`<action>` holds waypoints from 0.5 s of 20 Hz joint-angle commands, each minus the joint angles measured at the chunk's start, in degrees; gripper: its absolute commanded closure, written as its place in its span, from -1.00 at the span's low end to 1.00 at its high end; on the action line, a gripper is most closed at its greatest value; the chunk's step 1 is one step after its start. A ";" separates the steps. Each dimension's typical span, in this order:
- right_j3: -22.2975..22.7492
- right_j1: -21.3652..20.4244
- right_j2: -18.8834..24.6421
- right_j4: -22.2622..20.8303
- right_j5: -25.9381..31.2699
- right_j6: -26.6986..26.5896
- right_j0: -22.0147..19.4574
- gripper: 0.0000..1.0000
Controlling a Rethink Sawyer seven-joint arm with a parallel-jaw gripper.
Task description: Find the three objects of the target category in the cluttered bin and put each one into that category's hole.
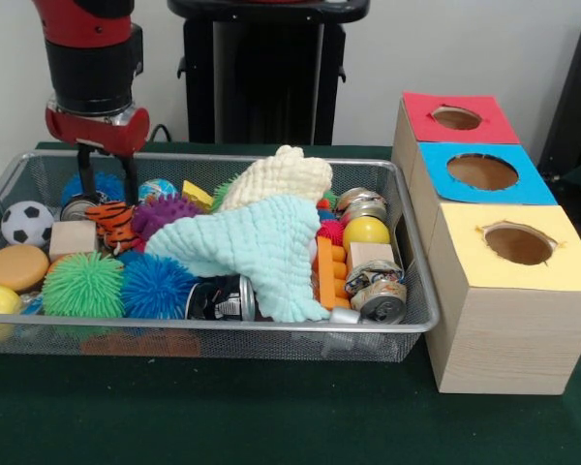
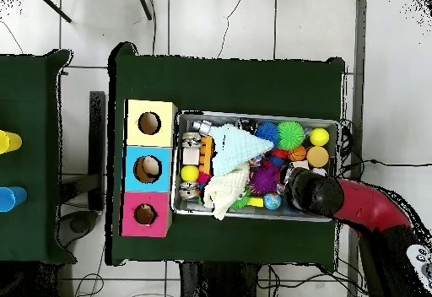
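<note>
No plush animal is seen in or beside the red-topped hole, so the sorting is judged barely begun. The gripper is lowered into the wire bin at the end farthest from that hole, its fingers parted just above an orange-and-black striped plush, nothing yet held. Two cloths cover much of the clutter.

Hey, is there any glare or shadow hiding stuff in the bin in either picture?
Front view: even light, no glare; the silver wire-mesh basket blurs items behind its near wall. Overhead view: the red and black arm covers the basket's corner, and the pale cloths hide whatever lies beneath.
</note>
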 commanded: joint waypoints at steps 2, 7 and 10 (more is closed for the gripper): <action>0.32 5.54 6.04 -5.28 -0.92 -7.92 -1.16 -1.00; -2.62 9.33 5.75 -7.22 -2.22 -7.08 -0.38 -1.00; -4.48 12.86 4.86 -9.01 -5.05 -5.32 0.45 -1.00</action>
